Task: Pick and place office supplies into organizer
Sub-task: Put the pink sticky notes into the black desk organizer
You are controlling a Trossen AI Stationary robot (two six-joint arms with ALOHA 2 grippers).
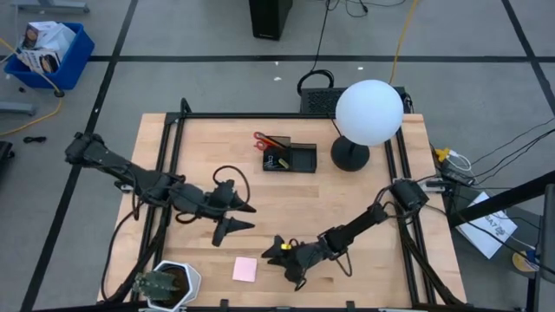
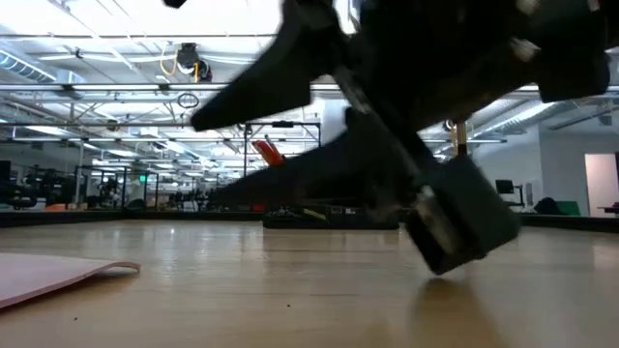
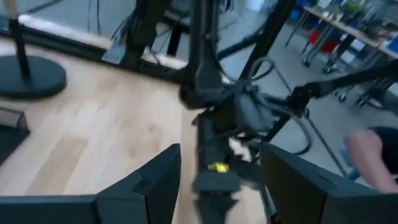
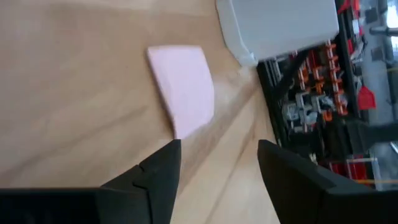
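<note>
Pink sticky-note pad (image 4: 182, 87) lies just beyond the right fingers (image 4: 163, 171), untouched.

We see a pale pink sticky-note pad (image 1: 244, 269) on the light, wood-grained worktop (image 1: 364, 199). The organizer (image 1: 290, 158) is black, with red scissor handles (image 1: 261, 138) showing at its back. The lamp has a white globe (image 1: 368, 112) over a black base (image 1: 349, 156). Both arms are dark.

Sticky pad (image 1: 244, 269) on table (image 1: 364, 208) front, organizer (image 1: 289, 157) at back w/ scissors (image 1: 264, 139) in it
</note>
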